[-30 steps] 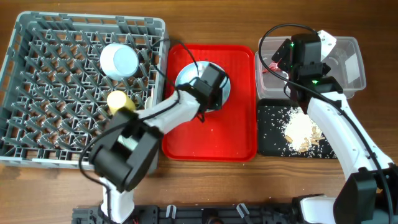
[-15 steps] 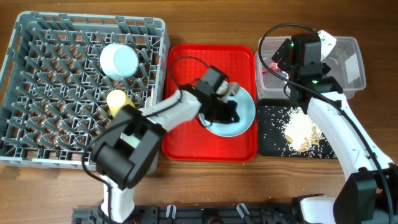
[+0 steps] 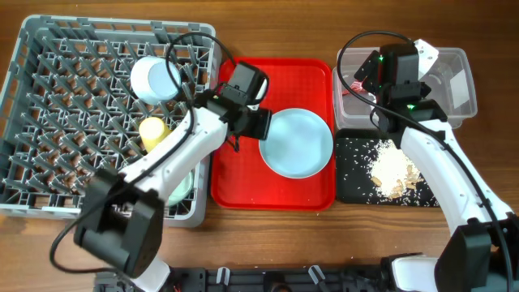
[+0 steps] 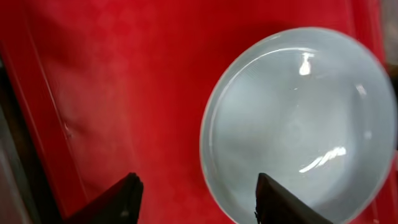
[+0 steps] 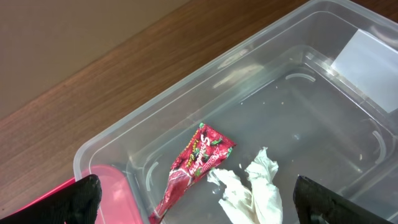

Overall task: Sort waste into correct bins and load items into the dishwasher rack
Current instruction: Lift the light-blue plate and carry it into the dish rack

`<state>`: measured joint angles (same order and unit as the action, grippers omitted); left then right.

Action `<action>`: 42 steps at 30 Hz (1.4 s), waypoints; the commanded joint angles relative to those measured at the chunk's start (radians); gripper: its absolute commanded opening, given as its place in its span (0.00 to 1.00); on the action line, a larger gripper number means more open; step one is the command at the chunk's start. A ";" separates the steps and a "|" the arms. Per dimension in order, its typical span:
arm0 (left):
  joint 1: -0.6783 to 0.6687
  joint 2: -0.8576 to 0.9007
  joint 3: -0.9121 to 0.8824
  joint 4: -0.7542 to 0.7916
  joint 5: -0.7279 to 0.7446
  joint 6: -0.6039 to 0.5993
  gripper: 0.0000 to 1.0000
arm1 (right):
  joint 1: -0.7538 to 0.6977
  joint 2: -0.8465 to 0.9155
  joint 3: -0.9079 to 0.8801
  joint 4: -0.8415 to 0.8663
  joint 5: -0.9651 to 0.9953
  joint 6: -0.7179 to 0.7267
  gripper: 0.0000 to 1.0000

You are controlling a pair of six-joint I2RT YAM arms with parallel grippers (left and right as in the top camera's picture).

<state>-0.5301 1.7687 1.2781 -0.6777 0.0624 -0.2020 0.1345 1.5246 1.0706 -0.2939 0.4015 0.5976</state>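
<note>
A light blue plate [image 3: 298, 143] [image 4: 305, 124] lies flat on the right half of the red tray [image 3: 243, 178]. My left gripper [image 3: 258, 123] [image 4: 196, 199] stands open at the plate's left rim, holding nothing; one fingertip [image 4: 280, 202] is above the plate, the other above bare tray. My right gripper [image 3: 389, 85] [image 5: 202, 202] hangs open over the clear tub [image 3: 462, 57], where a red wrapper [image 5: 199, 158] and a white tissue [image 5: 255, 190] lie. Rice scraps [image 3: 393, 166] cover the black tray [image 3: 353, 182]. The grey rack [image 3: 49, 122] holds a light blue bowl [image 3: 154, 79], a yellow cup [image 3: 154, 130] and a pale green bowl [image 3: 185, 182].
The red tray's raised rim [image 4: 37, 93] runs between the rack and the two bins. The left arm's cable loops above the rack's right edge. Bare wooden table shows along the front and behind the tray.
The left gripper pushed the plate to the tray's right half and opened. It then drew back to the left, off the plate. The right arm has not moved.
</note>
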 commanded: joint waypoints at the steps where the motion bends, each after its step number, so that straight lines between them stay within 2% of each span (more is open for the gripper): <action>1: -0.018 0.098 -0.005 0.013 -0.045 0.015 0.53 | -0.003 -0.011 0.008 0.002 0.017 0.007 1.00; 3: -0.037 0.147 -0.005 0.023 -0.028 0.015 0.46 | -0.003 -0.011 0.008 0.002 0.017 0.007 1.00; 6: -0.064 0.200 -0.005 0.055 0.000 0.012 0.46 | -0.003 -0.011 0.008 0.002 0.017 0.007 1.00; 10: -0.066 0.231 -0.005 0.088 -0.001 0.004 0.35 | -0.003 -0.011 0.008 0.002 0.017 0.008 1.00; 15: -0.066 0.235 -0.005 0.099 -0.023 0.003 0.29 | -0.003 -0.011 0.008 0.002 0.017 0.007 1.00; 16: -0.066 0.235 -0.005 0.099 -0.023 -0.004 0.23 | -0.003 -0.012 0.008 0.002 0.017 0.008 1.00; 19: -0.068 0.253 -0.005 0.114 -0.023 -0.018 0.14 | -0.003 -0.011 0.008 0.002 0.017 0.008 1.00; 21: -0.068 0.268 -0.005 0.125 -0.055 -0.019 0.04 | -0.003 -0.012 0.008 0.002 0.017 0.007 1.00; 23: -0.068 0.222 0.012 0.100 -0.186 -0.019 0.04 | -0.003 -0.011 0.008 0.002 0.017 0.007 1.00; 25: -0.068 0.129 0.066 0.006 -0.340 -0.019 0.04 | -0.003 -0.012 0.008 0.002 0.017 0.007 1.00; 28: -0.068 -0.098 0.152 -0.126 -0.512 -0.019 0.04 | -0.003 -0.012 0.008 0.002 0.017 0.007 1.00; 30: -0.068 -0.296 0.153 -0.142 -0.665 -0.019 0.04 | -0.003 -0.012 0.008 0.002 0.017 0.007 1.00; 32: -0.068 -0.423 0.153 -0.143 -0.795 -0.019 0.04 | -0.003 -0.011 0.008 0.002 0.017 0.007 1.00; 34: -0.068 -0.532 0.153 -0.146 -0.986 -0.017 0.04 | -0.003 -0.012 0.008 0.002 0.017 0.008 1.00; 38: -0.066 -0.587 0.153 -0.150 -1.358 0.181 0.04 | -0.003 -0.012 0.008 0.002 0.017 0.007 1.00; 39: -0.051 -0.578 0.153 -0.150 -1.412 0.203 0.04 | -0.003 -0.012 0.008 0.002 0.017 0.007 1.00; 42: 0.000 -0.547 0.153 -0.154 -1.431 0.257 0.04 | -0.003 -0.011 0.008 0.002 0.017 0.007 1.00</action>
<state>-0.5716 1.1934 1.4372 -0.8310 -1.2362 -0.0338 0.1345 1.5246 1.0706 -0.2939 0.4015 0.5976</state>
